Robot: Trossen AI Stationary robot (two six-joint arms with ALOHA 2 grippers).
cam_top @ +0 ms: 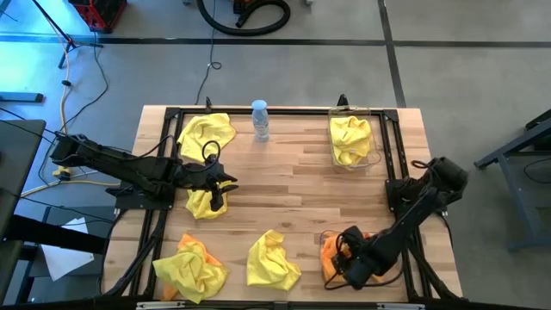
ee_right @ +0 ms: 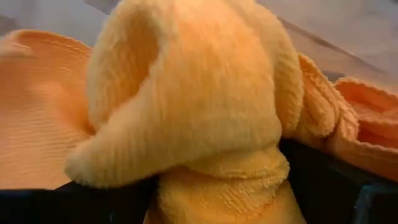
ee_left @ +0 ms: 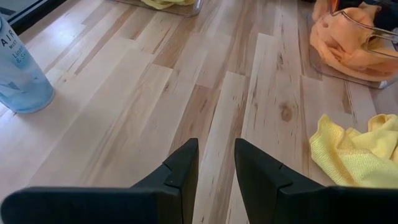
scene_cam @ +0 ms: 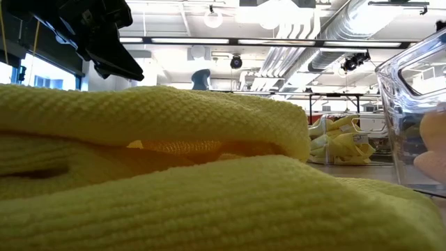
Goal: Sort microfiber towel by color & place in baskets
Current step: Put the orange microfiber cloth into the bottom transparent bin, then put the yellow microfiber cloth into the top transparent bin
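Orange towel [ee_right: 186, 106] bunched, no clear long axis, in near-right basket [cam_top: 331, 274], right end effector [cam_top: 351, 263] wide open around it. Far basket [cam_top: 372, 138] holds yellow towel [cam_top: 349, 138]. Left end effector [ee_left: 216, 168] slightly open, empty, above worktop [ee_left: 155, 106].

The right claw [cam_top: 349, 263] sits over the clear plastic basket [cam_top: 328, 269] of orange cloth [ee_right: 186, 106]; its fingers are outside the low view. Yellow ribbed microfiber towel [scene_cam: 174, 132] blocks most of the low view. The blue air-mist bottle [ee_left: 18, 74] is cut off at the left wrist view's edge.
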